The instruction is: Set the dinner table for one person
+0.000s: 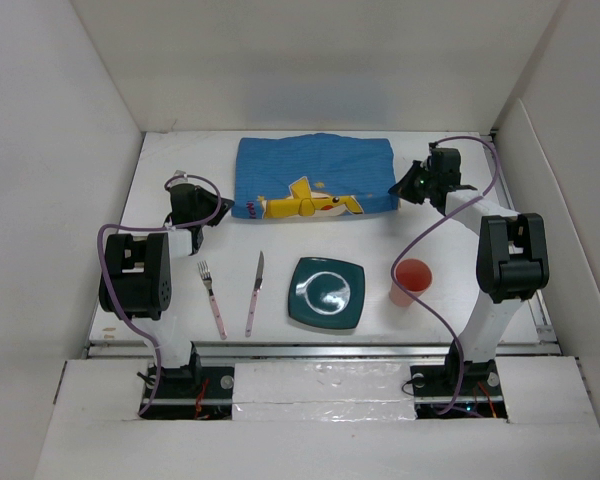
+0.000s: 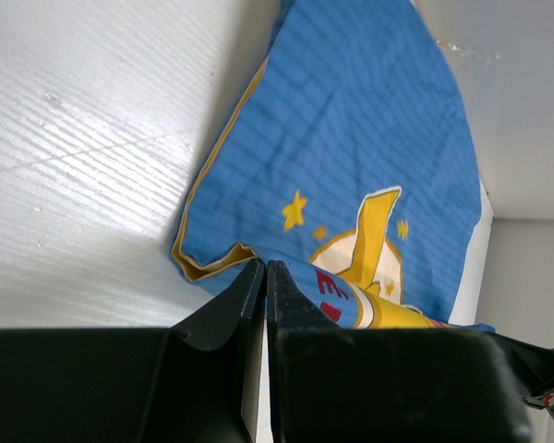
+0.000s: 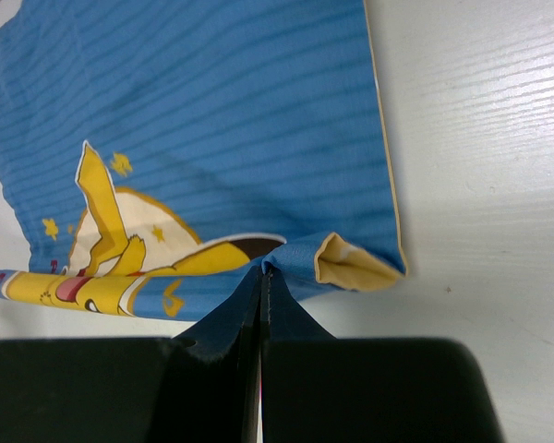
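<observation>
Clenched at the left gripper: jaws pressed together on the near left corner of the blue placemat, with the hem curled up there and showing a yellow underside. Likewise clenched at the right gripper: jaws tight together on the near right edge of the same cloth, just beside a folded-over corner with yellow lining.

Between the two, mostly flat across the far middle of the white surface, with a yellow cartoon print along the near edge and small yellow stars around it.

Nearer the arm bases, in a row from left to right, none touching its neighbour:
- a fork with a pink handle, tines pointing away from the bases
- a knife with a pink handle, blade pointing the same way
- a dark green square plate, glossy under the light
- an orange cup, upright, just beside the right arm's purple cable

Beneath everything, that plain surface, boxed in by white walls on three sides. Along the near edge, a metal rail, just ahead of both bases.
</observation>
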